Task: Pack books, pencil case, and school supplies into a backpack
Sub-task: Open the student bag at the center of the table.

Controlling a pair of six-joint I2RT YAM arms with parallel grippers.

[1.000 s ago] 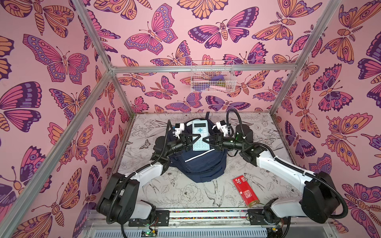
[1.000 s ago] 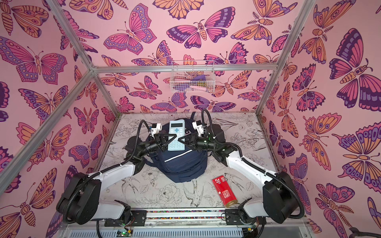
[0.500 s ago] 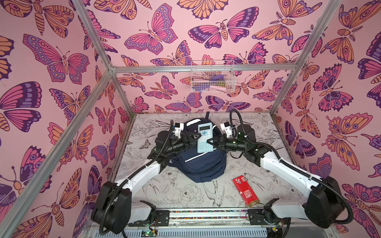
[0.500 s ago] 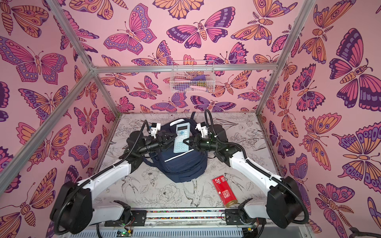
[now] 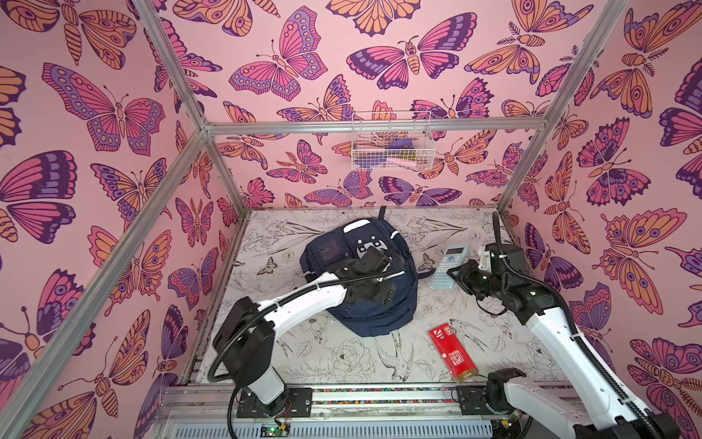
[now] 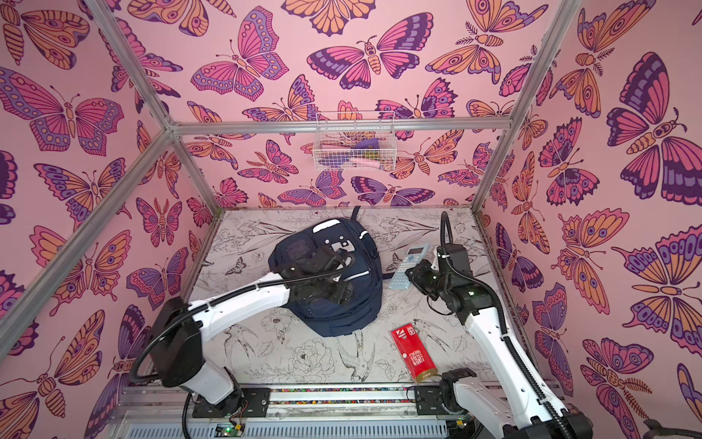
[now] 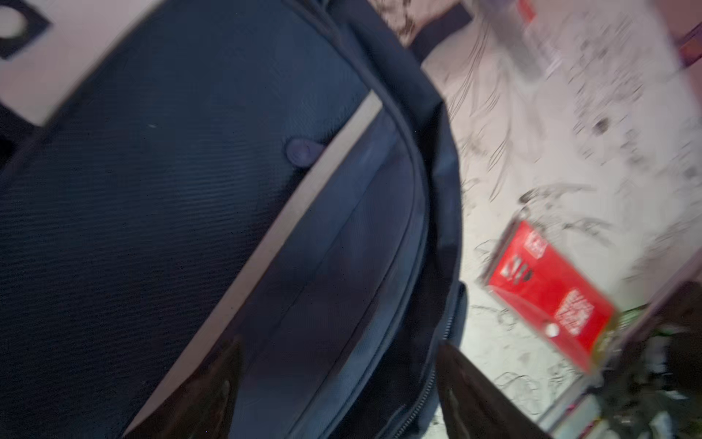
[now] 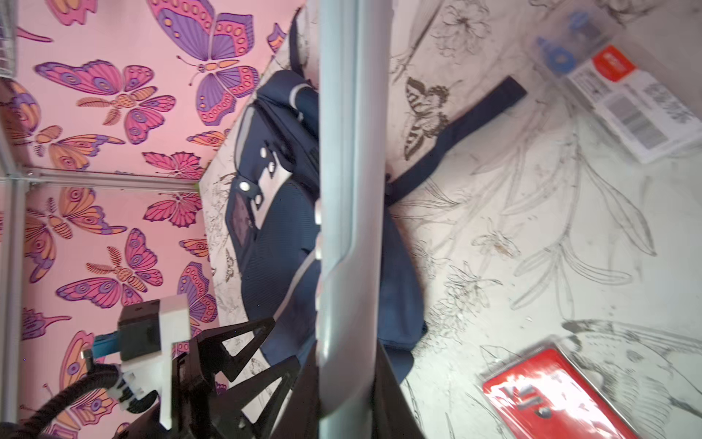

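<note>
We are working around the backpack [image 5: 383, 317], which is lying flat and front-up on the worktop [image 5: 304, 342], its handle end pointing away from our bases. Our left fingers [image 7: 207, 395] are hovering over the backpack's front panel, standing wide apart with nothing between them. In the left wrist view they are framing the navy fabric beside the grey stripe [image 7: 304, 205] that is crossing the front pocket.

Our right fingers [image 8: 395, 418] are clamping narrowly on the calculator [image 5: 447, 264], pinching its long side near the middle across the two flat faces. The calculator is sitting just beside the backpack, on the side nearest our right arm, with its screen end pointing the same way as the backpack's handle end. In the right wrist view it is showing edge-on, raised over the backpack's loose strap [image 8: 475, 121]. We cannot tell whether its far end is touching anything.

A red packet [image 5: 452, 355] is lying flat near the backpack's bottom corner on that same side, apart from it. A clear packet [image 8: 623, 95] with a white label is lying beyond the strap, well apart from the backpack. A wire basket [image 5: 391, 146] is hanging on the wall past the backpack's handle end.
</note>
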